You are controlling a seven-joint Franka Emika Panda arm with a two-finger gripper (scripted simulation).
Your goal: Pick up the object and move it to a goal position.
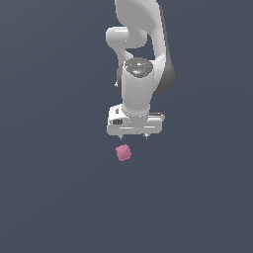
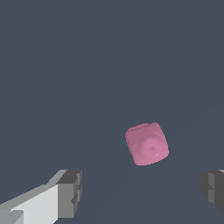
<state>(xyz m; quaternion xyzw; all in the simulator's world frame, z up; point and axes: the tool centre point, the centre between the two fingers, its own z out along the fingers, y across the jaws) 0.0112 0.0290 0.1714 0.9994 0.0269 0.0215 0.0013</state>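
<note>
Your hand (image 1: 134, 137) is spread wide and empty, and the pink block (image 1: 123, 152) sits ahead of the fingertips (image 2: 70, 192), not between them. Close now and you'd likely miss or knock it aside.

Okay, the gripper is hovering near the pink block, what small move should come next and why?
Probably shift the gripper sideways to centre it over the pink block, then descend. Its fingers are spread wide and hold nothing, and the block sits apart from them, ahead of the gap rather than between them.
</note>
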